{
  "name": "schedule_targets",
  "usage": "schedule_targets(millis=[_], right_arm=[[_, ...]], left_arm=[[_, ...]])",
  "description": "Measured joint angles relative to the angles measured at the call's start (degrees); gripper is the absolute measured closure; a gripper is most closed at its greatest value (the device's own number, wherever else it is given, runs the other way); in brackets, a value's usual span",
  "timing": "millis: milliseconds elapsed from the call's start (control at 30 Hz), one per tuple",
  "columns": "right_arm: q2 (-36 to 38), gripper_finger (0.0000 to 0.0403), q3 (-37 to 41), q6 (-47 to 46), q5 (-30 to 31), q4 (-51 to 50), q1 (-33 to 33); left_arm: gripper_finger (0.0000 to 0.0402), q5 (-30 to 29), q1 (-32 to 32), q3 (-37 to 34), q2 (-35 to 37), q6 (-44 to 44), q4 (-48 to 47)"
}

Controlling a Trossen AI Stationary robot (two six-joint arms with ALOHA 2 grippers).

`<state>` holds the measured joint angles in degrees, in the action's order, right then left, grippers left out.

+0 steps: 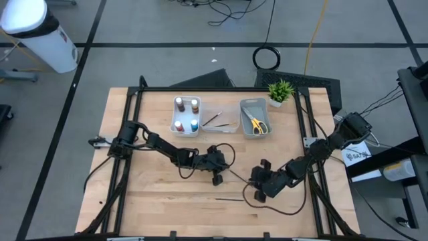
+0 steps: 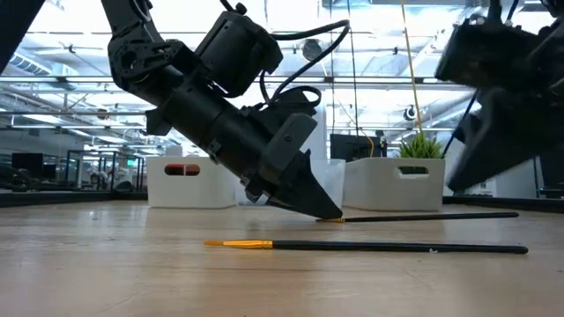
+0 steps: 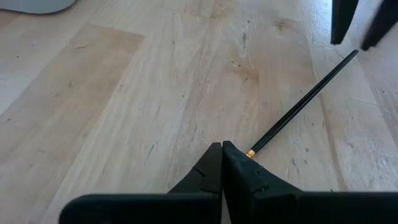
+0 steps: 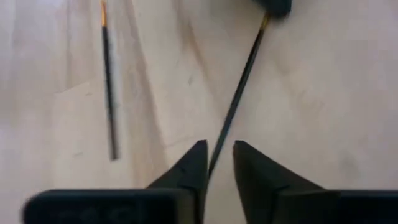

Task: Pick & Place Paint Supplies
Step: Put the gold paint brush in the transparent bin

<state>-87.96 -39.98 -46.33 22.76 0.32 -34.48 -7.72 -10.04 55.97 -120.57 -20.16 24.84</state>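
A thin dark brush [image 1: 235, 175] with a gold ferrule lies flat on the wooden table between my two grippers. My left gripper [image 3: 222, 146] is shut, slanting down, with its tips on the table at the brush's ferrule end [image 2: 330, 219]. My right gripper [image 4: 217, 149] is open by a narrow gap and hovers over the brush's handle end, one finger on each side. A second dark brush [image 2: 370, 246] with an orange ferrule lies nearer the table's near edge. Several paint bottles [image 1: 186, 115] stand in the white tray. Yellow-handled scissors [image 1: 257, 124] lie in the grey tray. My left gripper's shut fingertips [image 3: 231, 155] come down slanting from the table's left at the brush's bristle end, right beside the gold ferrule [image 3: 250, 152]. One finger hides the bristles, so I cannot tell whether it presses on them. The brush lies flat on the table.
The white tray [image 1: 175, 127], a clear tray [image 1: 217, 120] holding thin brushes and the grey tray [image 1: 245, 127] sit in a row toward the far edge. A potted green plant [image 1: 281, 90] stands at the far right. Bare wood lies around both grippers.
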Motion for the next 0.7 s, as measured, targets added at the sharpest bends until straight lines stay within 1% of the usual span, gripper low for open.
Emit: schedule_targets(millis=[67,133,233,300,400,533,600,700], right_arm=[[0.00,0.0319,0.21,-5.01,-3.39,-0.17,0.00],[0.02,0.0293,0.73,-8.44,-5.15,-0.06,0.00],[0.02,0.0255,2.22,-13.04,-5.09,-0.14,0.00],[0.02,0.0232,3.53,-16.40,-5.12,0.42,0.33],[0.23,0.0203,6.16,-20.39,-5.63,5.34,1.03],[0.19,0.0182,9.60,-20.51,-7.69,14.81,1.53],[0.14,0.0180,10.29,-20.16,-7.79,16.71,1.53],[0.11,0.0184,10.33,-20.06,-8.21,16.87,1.53]], left_arm=[[0.0397,0.00,0.00,-0.02,-0.02,-0.04,-0.07],[0.0392,0.01,0.00,-0.05,-0.07,-0.13,-0.04],[0.0387,0.04,0.00,-0.05,-0.07,-0.15,-0.04],[0.0392,0.11,0.00,-0.07,-0.07,-0.17,-0.04],[0.0396,0.15,0.00,-0.09,-0.07,-0.33,-0.04],[0.0389,0.15,0.00,-0.09,-0.07,-0.39,-0.04],[0.0394,0.17,0.00,-0.11,-0.07,-0.57,-0.04],[0.0395,0.16,0.00,-0.13,-0.07,-0.59,-0.03]])
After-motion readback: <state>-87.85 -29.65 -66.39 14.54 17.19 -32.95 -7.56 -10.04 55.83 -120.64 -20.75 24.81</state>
